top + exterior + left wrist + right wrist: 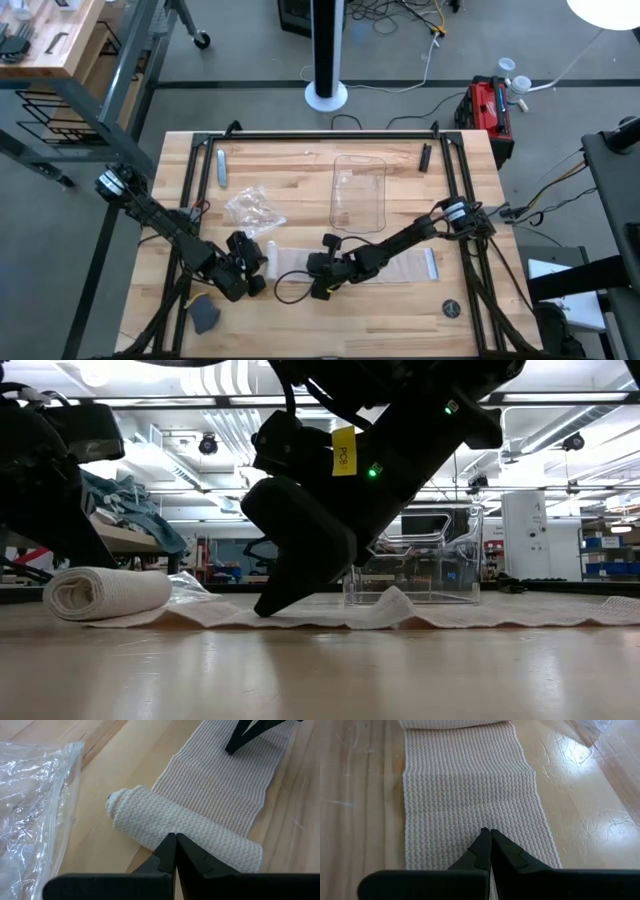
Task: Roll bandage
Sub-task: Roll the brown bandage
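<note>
Pressing the bandage (200,820) flat, the right pincer (490,842) sits pressed together; the left pincer (175,847), also pressed together, meets the soft roll, which should yield and unroll easily.

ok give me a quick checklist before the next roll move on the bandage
1. Rolled part of the bandage tight and even: ok, a neat cylinder.
2. Left end effector shut against the roll: ok, tips meet at its side.
3. Right end effector pinning the flat strip: ok, shut, tips pressed on the fabric.
4. Strip lying flat: not ok, the low view shows a raised ripple beside the right end effector.
5. Plastic wrapper clear of the roll: ok, beside it, apart.
6. Clear tray off the strip: ok.
</note>
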You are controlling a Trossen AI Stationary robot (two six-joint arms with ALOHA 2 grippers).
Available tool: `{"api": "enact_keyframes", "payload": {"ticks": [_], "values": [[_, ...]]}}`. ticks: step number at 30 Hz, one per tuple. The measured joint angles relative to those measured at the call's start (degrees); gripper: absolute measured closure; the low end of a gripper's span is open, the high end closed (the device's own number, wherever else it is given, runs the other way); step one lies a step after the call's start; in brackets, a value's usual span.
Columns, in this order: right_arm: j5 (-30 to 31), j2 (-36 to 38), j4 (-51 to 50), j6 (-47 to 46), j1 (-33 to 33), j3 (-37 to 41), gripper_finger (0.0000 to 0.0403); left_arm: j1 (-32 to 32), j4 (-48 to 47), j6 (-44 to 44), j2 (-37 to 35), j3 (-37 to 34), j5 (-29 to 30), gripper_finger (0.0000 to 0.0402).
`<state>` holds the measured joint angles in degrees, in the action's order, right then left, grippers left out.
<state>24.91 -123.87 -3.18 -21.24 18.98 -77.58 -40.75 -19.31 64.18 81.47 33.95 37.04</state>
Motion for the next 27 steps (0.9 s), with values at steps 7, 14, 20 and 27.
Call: {"api": "enact_keyframes", "payload": {"ticks": [7,14,20,27], "values": [[-0.8,0.0,-0.8,-1.3,0.0,0.0,0.0403,0.0,0.5,-0.1,0.0,0.0,0.0,0.0401],[-0.9,0.0,-1.0,-1.3,0.0,0.0,0.0403,0.0,1.6,-1.1,0.0,0.0,0.0,0.0401],[-1.0,0.1,-1.1,-1.3,0.0,0.0,0.0403,0.6,2.7,-2.8,0.0,0.0,0.0,0.0401],[-1.1,0.1,-1.2,-1.3,0.0,0.0,0.0403,1.3,3.3,-3.7,0.0,0.0,0.0,0.0401]]}}
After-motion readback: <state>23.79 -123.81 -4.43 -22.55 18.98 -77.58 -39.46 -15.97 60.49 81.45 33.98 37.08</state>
